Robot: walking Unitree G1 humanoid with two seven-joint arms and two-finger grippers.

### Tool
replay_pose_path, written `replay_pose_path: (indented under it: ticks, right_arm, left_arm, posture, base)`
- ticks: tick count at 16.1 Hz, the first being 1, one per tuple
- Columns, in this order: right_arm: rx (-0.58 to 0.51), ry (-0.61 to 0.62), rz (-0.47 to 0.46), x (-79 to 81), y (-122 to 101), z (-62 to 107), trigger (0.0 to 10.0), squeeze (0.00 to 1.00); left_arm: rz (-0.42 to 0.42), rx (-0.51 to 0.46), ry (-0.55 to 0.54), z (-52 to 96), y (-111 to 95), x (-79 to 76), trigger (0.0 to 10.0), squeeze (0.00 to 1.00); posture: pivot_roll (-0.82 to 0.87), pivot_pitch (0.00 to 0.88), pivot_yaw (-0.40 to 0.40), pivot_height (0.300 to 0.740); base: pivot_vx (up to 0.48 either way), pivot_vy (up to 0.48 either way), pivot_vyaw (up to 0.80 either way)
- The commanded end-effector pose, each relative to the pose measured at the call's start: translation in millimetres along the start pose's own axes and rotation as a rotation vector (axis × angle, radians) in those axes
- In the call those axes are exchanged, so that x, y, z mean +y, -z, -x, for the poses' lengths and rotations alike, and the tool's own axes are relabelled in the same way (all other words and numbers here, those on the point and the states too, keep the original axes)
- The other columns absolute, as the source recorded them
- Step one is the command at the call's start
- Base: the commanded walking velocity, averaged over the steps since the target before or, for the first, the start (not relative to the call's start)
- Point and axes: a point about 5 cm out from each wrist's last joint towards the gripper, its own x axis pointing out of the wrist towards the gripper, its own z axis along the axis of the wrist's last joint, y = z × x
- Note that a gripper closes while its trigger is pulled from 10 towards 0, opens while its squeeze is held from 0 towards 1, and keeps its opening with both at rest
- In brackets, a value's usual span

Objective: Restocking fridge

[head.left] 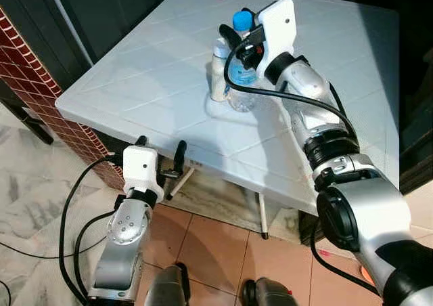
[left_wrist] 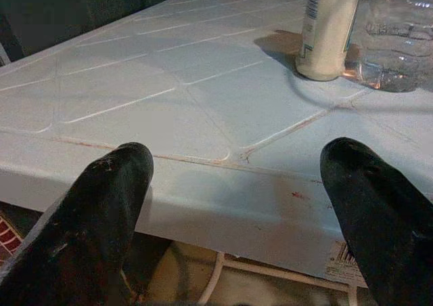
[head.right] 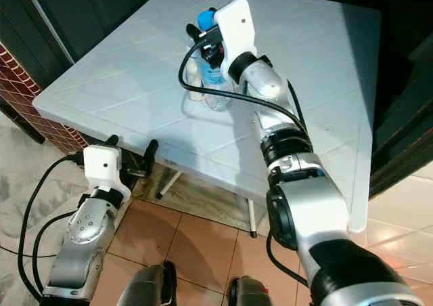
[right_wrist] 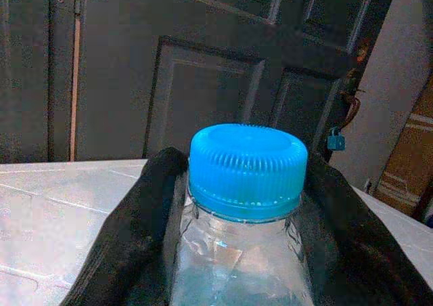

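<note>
1. A clear water bottle (head.left: 241, 82) with a blue cap (right_wrist: 246, 165) stood upright on the white table (head.left: 155, 76), between its middle and its near edge.
2. The right gripper (right_wrist: 237, 204) reached over the table, its black fingers (right_wrist: 135, 231) pinching the bottle's neck from both sides just below the cap.
3. A cream bottle (left_wrist: 329, 25) stood just left of the water bottle, close beside it.
4. The left gripper (head.left: 160, 154) hovered at the table's near edge, fingers (left_wrist: 95, 211) spread apart and holding nothing.
</note>
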Motion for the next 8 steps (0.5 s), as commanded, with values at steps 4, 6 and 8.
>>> replay_pose_path:
  ticks: [4,6,8]
  right_arm:
    - [-0.04,0.024,0.022,-3.3,-6.5,3.2,0.0,0.0]
    - [-0.062,0.078,0.023,-7.0,-7.0,8.6,0.0,0.0]
    - [-0.107,0.136,0.033,-7.5,-6.6,19.5,0.0,0.0]
  left_arm:
    - [-0.011,0.004,-0.003,-1.6,1.9,-0.3,10.0,0.0]
    - [-0.012,0.005,-0.004,-1.6,2.6,0.0,10.0,0.0]
    - [-0.01,0.006,-0.007,-2.2,4.0,-0.1,10.0,0.0]
  posture:
    - [0.1,0.116,0.03,0.74]
    - [0.1,0.108,0.027,0.74]
    - [0.09,0.091,0.025,0.74]
  base:
    - [0.0,0.0,0.0]
    - [0.0,0.0,0.0]
    - [0.0,0.0,0.0]
